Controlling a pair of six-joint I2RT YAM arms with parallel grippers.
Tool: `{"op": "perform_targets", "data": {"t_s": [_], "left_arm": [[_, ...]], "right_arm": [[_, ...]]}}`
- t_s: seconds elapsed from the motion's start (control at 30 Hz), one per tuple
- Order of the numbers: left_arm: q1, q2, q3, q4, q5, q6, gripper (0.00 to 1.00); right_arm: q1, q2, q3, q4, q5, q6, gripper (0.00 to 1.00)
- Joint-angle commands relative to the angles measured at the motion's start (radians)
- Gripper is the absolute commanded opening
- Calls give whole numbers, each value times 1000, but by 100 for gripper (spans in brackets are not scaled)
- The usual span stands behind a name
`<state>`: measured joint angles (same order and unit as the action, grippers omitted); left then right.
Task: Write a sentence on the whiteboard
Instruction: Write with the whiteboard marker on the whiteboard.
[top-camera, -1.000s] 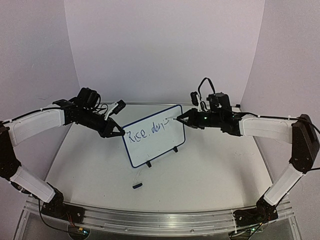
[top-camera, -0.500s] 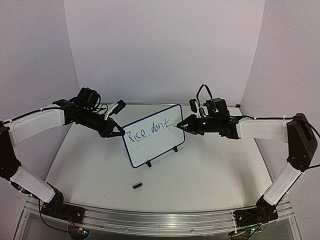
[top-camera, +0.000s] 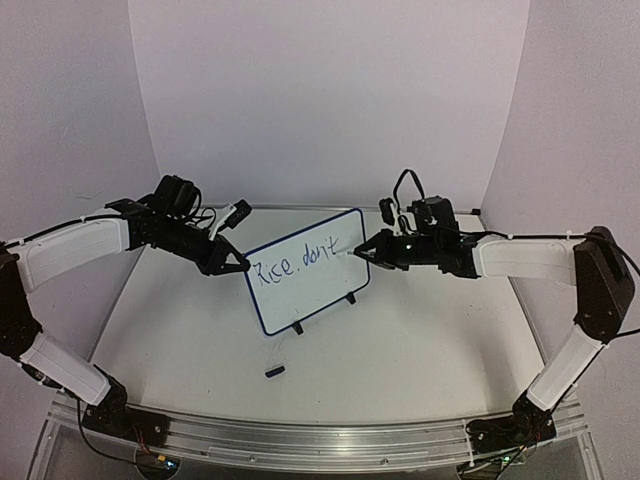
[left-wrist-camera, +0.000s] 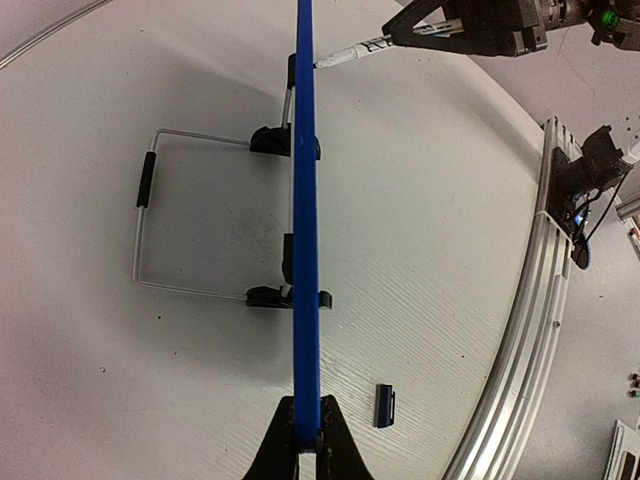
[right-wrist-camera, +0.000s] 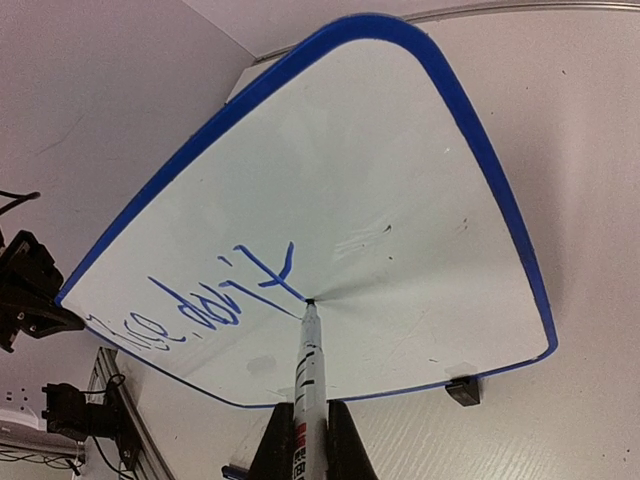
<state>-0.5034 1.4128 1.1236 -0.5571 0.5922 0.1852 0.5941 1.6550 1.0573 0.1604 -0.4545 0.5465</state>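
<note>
whiteboard stood on edge, long axis running low-left to high-right in top view, face toward the arm bases. left gripper pinched its left edge. right gripper clamped a marker, tip touching the board at the end of the sentence, which read "Rice, don't". Only the left wrist view showed the wire stand behind the whiteboard. A cap lay on the table in front of it.

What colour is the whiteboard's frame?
Blue, clearest on the whiteboard in the right wrist view.
</note>
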Motion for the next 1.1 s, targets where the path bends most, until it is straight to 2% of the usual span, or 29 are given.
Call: {"op": "perform_targets", "data": {"t_s": [0.0,0.47,0.77,0.93,1.07], "left_arm": [[-11,12,15,-30,4,9,0],[-12,3,13,-27,3,5,0],[-12,7,15,-29,7,5,0],[-13,5,13,-30,5,4,0],[-12,7,17,-29,2,3,0]], "right_arm": [[-8,-20,7,5,57,-3,0],[-17,-193,-56,-5,71,-21,0],[-76,-195,-63,23,-92,-48,0],[-77,-154,-54,48,-217,-65,0],[-67,-137,-65,52,-256,-92,0]]}}
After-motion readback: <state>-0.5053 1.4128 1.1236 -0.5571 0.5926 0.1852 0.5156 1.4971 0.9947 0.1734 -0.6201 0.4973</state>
